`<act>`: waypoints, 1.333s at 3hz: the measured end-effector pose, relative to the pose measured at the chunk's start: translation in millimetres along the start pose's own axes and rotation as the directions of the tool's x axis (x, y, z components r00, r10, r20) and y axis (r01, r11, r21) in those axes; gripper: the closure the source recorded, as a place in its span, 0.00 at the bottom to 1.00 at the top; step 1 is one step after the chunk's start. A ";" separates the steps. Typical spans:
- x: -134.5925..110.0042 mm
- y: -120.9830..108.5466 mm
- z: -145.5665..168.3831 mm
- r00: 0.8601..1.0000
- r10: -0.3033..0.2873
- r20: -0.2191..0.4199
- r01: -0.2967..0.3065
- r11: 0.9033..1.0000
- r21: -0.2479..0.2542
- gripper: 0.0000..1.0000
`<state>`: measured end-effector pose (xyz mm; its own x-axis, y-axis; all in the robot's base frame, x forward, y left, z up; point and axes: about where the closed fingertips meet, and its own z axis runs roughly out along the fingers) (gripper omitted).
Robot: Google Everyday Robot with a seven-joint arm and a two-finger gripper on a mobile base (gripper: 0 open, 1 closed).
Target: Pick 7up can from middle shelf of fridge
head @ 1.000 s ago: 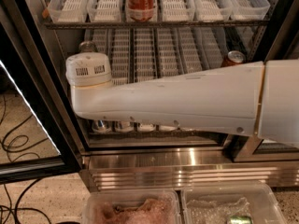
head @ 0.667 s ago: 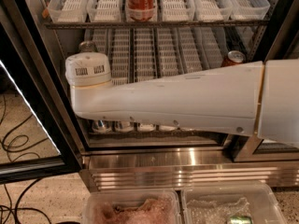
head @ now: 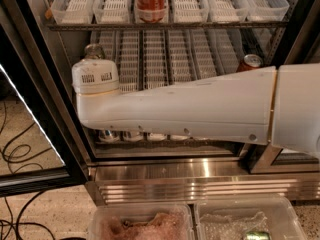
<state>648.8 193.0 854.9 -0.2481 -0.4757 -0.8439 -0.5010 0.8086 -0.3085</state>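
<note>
Frankly, my claw is hidden somewhere behind my long white plastic forearm (head: 190, 109), so I cannot tell whether it is released or clenched. The pale silvery 7up can (head: 94, 50) stands upright at the left end of the middle shelf of white slotted trays (head: 160, 59) in the black-framed fridge (head: 200, 176), peeping just above my round wrist cap (head: 95, 76). A red cola can (head: 150, 1) sits one shelf up; a reddish can (head: 248, 63) stands far right.
</note>
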 end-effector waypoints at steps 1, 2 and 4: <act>0.0 0.0 0.0 1.000 0.000 0.000 0.000 1.000 0.000 0.36; 0.0 0.0 0.0 1.000 0.000 0.000 0.000 1.000 0.000 0.37; 0.0 0.0 0.0 1.000 0.000 0.000 0.000 1.000 0.000 0.79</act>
<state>648.8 193.0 854.9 -0.2480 -0.4758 -0.8439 -0.5010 0.8085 -0.3086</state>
